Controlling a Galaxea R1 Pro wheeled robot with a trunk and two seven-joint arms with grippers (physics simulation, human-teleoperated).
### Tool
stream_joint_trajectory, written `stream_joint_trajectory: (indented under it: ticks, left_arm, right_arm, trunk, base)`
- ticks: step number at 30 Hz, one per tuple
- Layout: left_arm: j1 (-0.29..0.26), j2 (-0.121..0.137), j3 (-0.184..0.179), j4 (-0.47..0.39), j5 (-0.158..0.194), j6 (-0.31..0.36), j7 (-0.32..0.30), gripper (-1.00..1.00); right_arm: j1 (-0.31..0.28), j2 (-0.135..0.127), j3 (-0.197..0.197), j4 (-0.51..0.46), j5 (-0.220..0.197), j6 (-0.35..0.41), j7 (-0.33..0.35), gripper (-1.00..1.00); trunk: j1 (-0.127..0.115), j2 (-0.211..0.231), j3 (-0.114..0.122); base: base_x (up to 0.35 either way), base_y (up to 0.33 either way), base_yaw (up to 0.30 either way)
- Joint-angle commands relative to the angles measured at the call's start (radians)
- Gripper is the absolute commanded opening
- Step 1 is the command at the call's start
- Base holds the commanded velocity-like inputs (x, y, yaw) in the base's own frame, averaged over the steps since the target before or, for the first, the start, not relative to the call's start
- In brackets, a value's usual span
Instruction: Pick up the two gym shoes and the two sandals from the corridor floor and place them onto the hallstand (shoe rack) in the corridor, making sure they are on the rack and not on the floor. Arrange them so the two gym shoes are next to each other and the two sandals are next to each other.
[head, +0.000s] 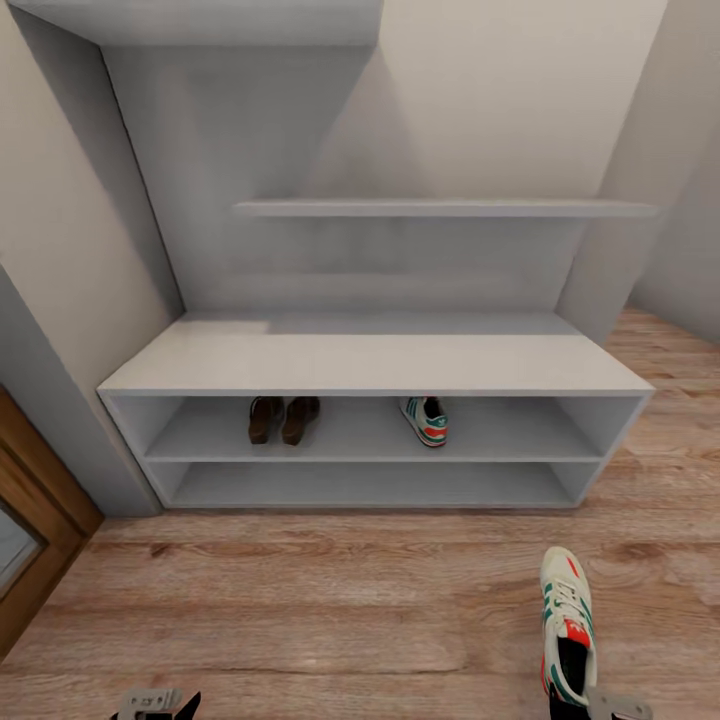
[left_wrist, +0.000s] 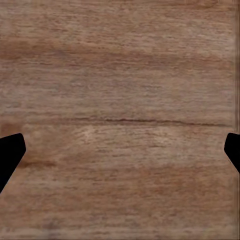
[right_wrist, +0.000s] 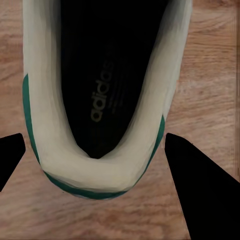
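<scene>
Right gripper (right_wrist: 95, 165) closed on lifted shoe (head: 566, 620) heel; carry to rack; left gripper (left_wrist: 120, 150) open, idle.

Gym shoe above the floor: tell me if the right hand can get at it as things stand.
It already holds it. The right hand is closed with its fingers on either side of the gym shoe's heel, and the shoe is held between them above the corridor floor.
</scene>
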Motion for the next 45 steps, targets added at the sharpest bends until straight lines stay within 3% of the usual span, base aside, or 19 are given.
stream_joint_trajectory:
  ticks: [1, 17, 45]
  left_arm:
    - [0.0, 0.002, 0.004, 0.0, 0.008, 0.001, -0.01, 1.0]
    - [0.0, 0.011, 0.003, 0.001, 0.01, 0.001, -0.01, 1.0]
    - [0.0, 0.01, 0.003, -0.003, 0.009, 0.001, -0.008, 1.0]
  right_arm:
    - [-0.001, 0.0, -0.004, 0.001, -0.004, -0.004, 0.004, -1.0]
    - [-0.001, 0.0, -0.004, 0.003, -0.003, -0.003, 0.004, -1.0]
    - [-0.001, 0.002, -0.004, 0.002, -0.006, -0.002, 0.003, -1.0]
  trunk:
    - [0.0, 0.0, -0.001]
    - [0.0, 0.0, -0.001]
    - [0.0, 0.0, -0.009]
  base:
    - [0.0, -0.216, 0.0]
    - [-0.029, -0.254, 0.0]
    - [-0.219, -0.158, 0.05]
